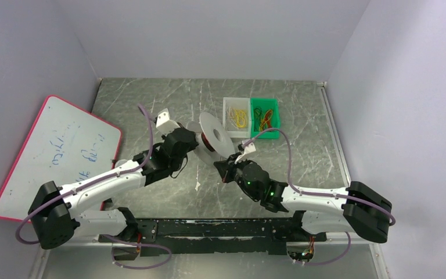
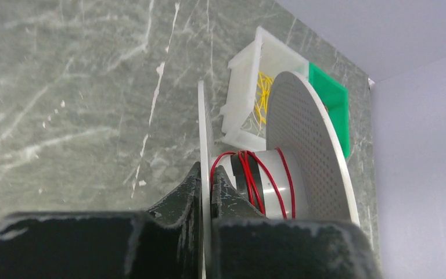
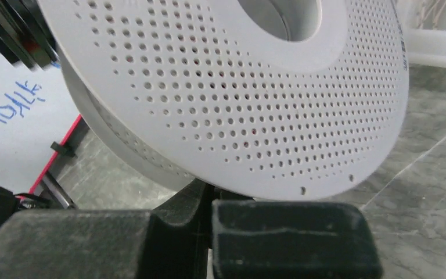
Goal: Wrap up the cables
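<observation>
Red wire [image 2: 250, 174] sits in only a few loose turns around the hub [image 2: 274, 174] of the spool [image 1: 213, 135], so you are early in the job. The left wrist view shows most of the hub bare, and the turns are spread apart rather than packed side by side.

Your left claw [image 2: 206, 195] is clamped narrow on the rim of the near flange [image 2: 204, 133], holding the spool up off the table [image 1: 302, 168] with its axis roughly level. Your right claw [image 3: 209, 203] has its fingers pressed together just under the edge of the perforated flange [image 3: 238, 87]. It may be pinching the free end of the wire there, but the right wrist view does not show what, if anything, lies between the fingers.

What is left looks like most of the task. The wire on the hub needs more turns and a tidy finish. Just behind the spool, the white bin [image 1: 225, 113] holds yellow cables [image 2: 263, 96], and the green bin [image 1: 265, 134] beside it holds a darker tangle of reddish ones. None of these has been touched, as far as the views show. How much red wire remains unwound cannot be told, since the flanges hide its tail. The whiteboard [image 1: 58, 154] leans at the far left, well apart from the work.
</observation>
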